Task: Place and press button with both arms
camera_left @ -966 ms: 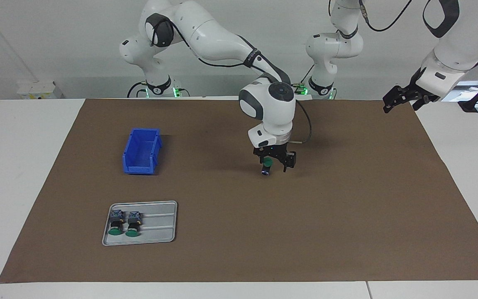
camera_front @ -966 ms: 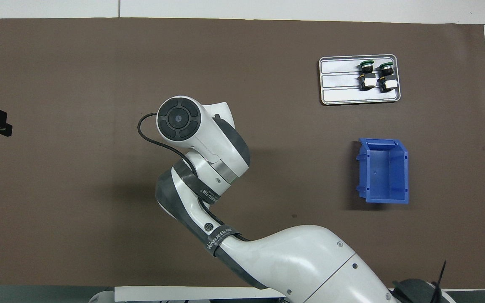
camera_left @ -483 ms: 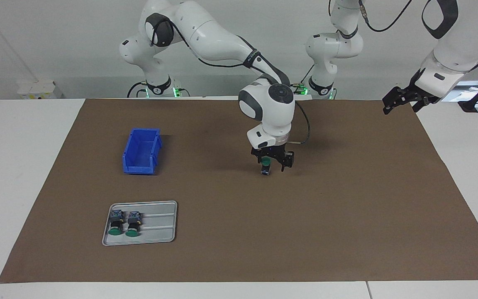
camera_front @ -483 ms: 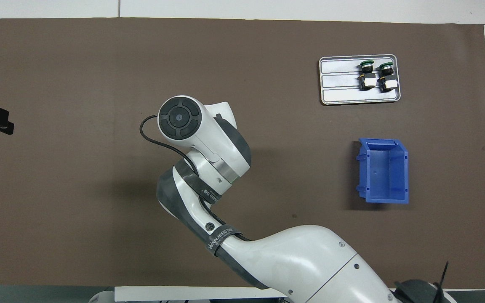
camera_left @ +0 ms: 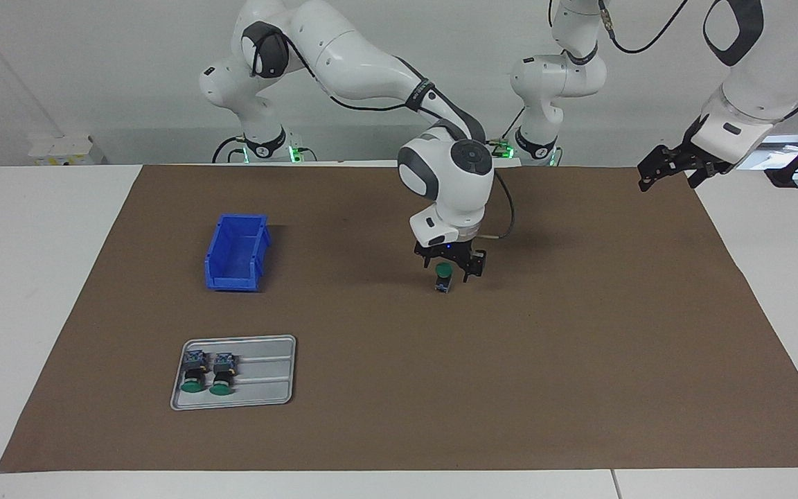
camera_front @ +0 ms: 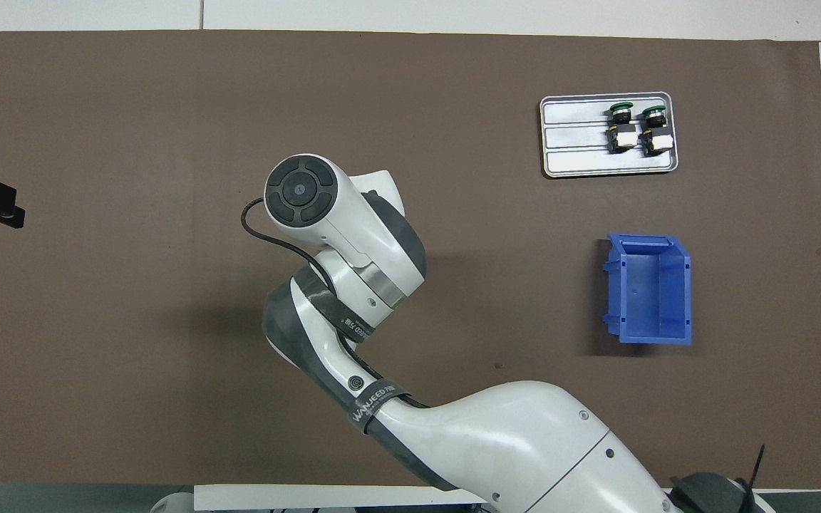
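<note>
— Right gripper (camera_left: 449, 267)? 
— Spread, straddling upright green-capped button (camera_left: 445, 277) standing mid-tabletop; contact unclear. Hidden under own wrist from overhead.
— Left gripper (camera_left: 672, 165)? 
— Spread, waiting over mat (camera_left: 579, 360) edge; cut off overhead.

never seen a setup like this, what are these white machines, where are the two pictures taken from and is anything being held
They are robot arms with two-finger grippers, working at a table under a brown mat. One picture looks across the table at the robots; the other looks steeply down from above their end, so the sides are swapped.

The right gripper is open, just above a small green-capped button that stands upright on the mat mid-table. It seems released; nothing is visibly held. In the overhead view the arm hides it.

The left gripper waits open in the air at its own end of the mat.

Toward the right arm's end sit an empty blue bin and, farther from the robots, a grey tray with two more buttons lying in it.
</note>
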`<state>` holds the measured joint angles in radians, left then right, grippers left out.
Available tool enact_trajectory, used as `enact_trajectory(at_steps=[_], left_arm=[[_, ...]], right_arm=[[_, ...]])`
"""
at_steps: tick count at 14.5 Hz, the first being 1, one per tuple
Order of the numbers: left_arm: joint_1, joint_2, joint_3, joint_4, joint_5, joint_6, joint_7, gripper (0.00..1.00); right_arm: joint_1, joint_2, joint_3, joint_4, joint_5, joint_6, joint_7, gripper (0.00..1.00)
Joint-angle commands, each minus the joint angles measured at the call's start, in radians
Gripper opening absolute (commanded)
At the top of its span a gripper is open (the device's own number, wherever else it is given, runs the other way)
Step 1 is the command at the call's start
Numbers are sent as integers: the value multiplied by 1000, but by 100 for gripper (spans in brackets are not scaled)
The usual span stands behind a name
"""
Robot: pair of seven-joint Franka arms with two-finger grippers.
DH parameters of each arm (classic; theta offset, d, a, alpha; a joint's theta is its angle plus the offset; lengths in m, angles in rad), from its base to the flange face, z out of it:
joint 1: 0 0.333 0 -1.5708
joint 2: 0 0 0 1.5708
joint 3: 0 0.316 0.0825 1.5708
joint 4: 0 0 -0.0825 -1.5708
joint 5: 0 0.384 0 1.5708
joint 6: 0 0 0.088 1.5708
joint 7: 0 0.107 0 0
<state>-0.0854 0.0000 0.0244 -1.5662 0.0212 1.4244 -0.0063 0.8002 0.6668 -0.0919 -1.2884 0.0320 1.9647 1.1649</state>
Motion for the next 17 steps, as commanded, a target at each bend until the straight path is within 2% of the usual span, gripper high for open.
enact_trajectory(at_steps=[1,3,6,7,9,10,11,13,14,15,17], left_arm=[[9,-15,-3,-23,6,22,3,100],[12,-15,-3,-23,6,22,3,100],[13,-15,-1,-23,6,21,5,100],[13,-15,-1,-23,6,21,3,100],[13,-15,-1,-23,6,21,5,100],[13,-15,-1,-25,6,21,5,100],[13,-15,-1,-23,6,21,5,100],[13,-15,-1,-23,6,21,3,100],[13,-15,-1,-23,6,21,3,100],[13,-15,-1,-23,6,21,3,100],[13,-15,-1,-23,6,21,3,100]], right_arm=[[-7,2,6,-5,13,28,-24,98],[-10,-3,14,-44,17,55,-28,96],[-9,-27,26,-141,28,143,-30,74],[-9,-32,27,-149,28,140,-30,61],[-12,-32,27,-141,26,132,-42,18],[-12,-32,27,-138,25,125,-56,2],[-12,-32,26,-118,22,93,-77,0],[-44,-33,24,-27,17,-62,-97,0],[-77,-68,24,-11,23,-107,-163,0],[-105,-125,23,-40,26,-124,-222,0],[-183,-281,24,-199,26,-124,-270,0]])
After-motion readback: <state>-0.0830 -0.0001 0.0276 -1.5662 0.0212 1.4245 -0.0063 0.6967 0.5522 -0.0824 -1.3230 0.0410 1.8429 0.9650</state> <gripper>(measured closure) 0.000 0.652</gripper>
